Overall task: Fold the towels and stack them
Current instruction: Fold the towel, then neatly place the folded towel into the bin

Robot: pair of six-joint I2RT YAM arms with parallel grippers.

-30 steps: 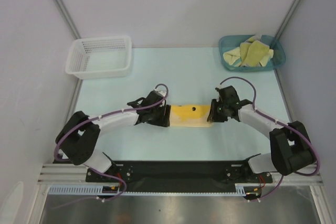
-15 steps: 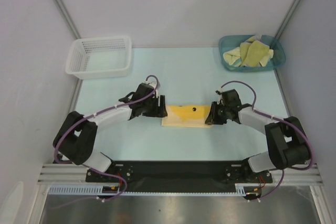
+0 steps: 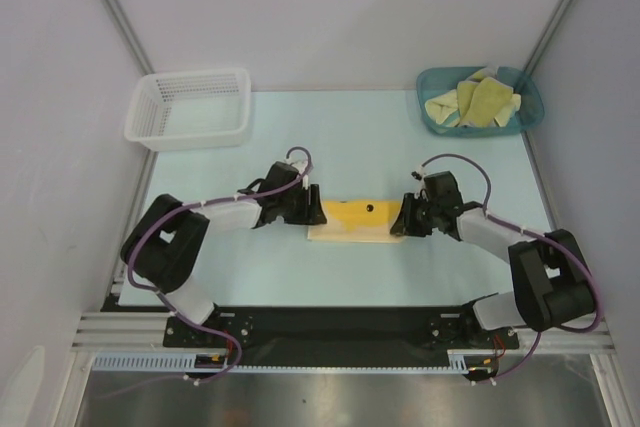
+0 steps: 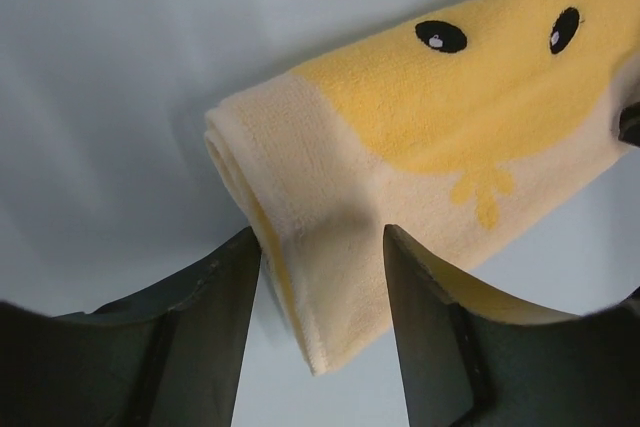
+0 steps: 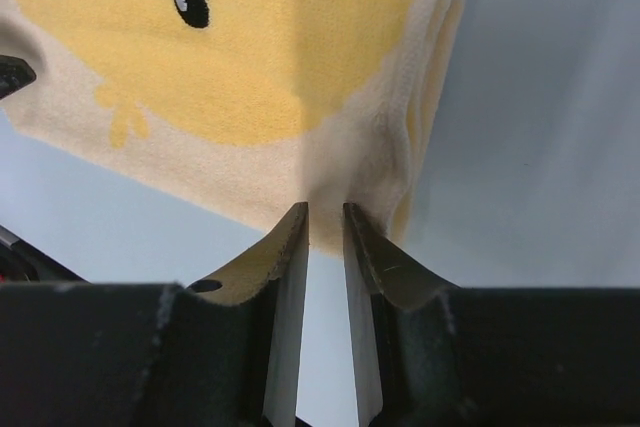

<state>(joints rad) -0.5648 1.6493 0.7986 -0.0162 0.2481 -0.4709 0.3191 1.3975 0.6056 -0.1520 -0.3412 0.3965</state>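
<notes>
One towel (image 3: 355, 219), pale cream with a yellow chick face, lies folded into a long strip on the table between my arms. My left gripper (image 3: 316, 209) stands open at the strip's left end. In the left wrist view the towel's (image 4: 420, 117) near corner reaches between the spread fingers of that gripper (image 4: 320, 232) without being pinched. My right gripper (image 3: 400, 221) is at the right end. The right wrist view shows this gripper (image 5: 324, 209) with its narrow jaws slightly apart over the edge of the towel (image 5: 250, 57). More towels (image 3: 478, 100), pale yellow and yellow-green, lie heaped at the back right.
The heaped towels sit in a teal plastic bin (image 3: 531, 112) at the back right corner. A white mesh basket (image 3: 190, 107) stands at the back left. Walls and frame posts close in the table on three sides.
My left gripper let go of the towel's left end, drew back to the left, then came back to that end with its jaws apart. The right gripper stayed slightly open and barely moved.
</notes>
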